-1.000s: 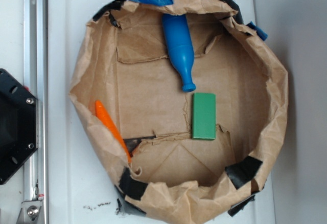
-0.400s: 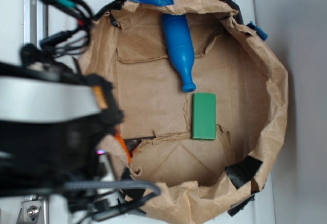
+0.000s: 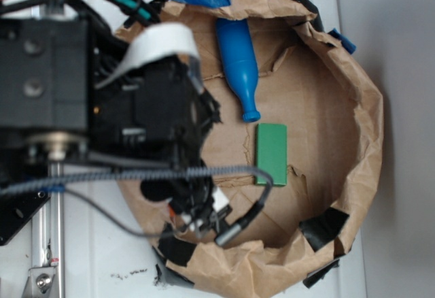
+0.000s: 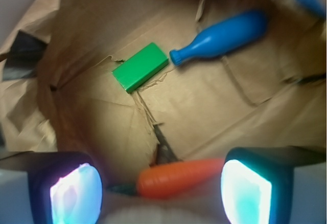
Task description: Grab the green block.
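My pincer (image 4: 161, 188) is spread wide and empty above the orange stick (image 4: 181, 177); I see the green block (image 4: 140, 66) lying well apart, near the blue bottle (image 4: 220, 38).

A robot lab bench: a white tabletop (image 3: 102, 257) with a metal rail (image 3: 47, 243), holding a taped paper-bag bin (image 3: 353, 135) of toys.

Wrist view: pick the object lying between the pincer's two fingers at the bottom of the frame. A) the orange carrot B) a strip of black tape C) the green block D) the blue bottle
A: the orange carrot lies across the gap between the spread fingers of the pincer, while the green block and blue bottle sit farther off on the brown paper.
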`<state>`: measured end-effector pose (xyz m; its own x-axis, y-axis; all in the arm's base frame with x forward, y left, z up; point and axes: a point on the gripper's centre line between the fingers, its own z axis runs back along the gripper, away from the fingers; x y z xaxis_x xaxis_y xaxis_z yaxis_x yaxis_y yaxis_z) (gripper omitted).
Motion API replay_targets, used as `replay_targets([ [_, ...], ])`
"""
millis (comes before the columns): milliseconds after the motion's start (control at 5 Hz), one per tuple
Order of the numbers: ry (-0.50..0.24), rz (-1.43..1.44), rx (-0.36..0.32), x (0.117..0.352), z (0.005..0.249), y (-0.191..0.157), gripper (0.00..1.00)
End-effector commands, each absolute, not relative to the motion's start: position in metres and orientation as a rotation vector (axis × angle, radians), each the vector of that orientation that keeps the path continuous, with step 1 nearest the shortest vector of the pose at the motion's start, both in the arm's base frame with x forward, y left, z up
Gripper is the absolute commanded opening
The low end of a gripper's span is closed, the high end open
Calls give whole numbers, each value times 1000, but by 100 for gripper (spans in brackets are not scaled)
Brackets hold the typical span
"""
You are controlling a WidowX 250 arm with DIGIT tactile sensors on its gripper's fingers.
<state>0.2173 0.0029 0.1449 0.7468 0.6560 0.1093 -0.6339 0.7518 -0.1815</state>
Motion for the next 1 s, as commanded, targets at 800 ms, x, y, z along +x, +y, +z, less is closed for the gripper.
replay_targets([
  [800, -229, 877, -104, 265, 72, 13, 100],
])
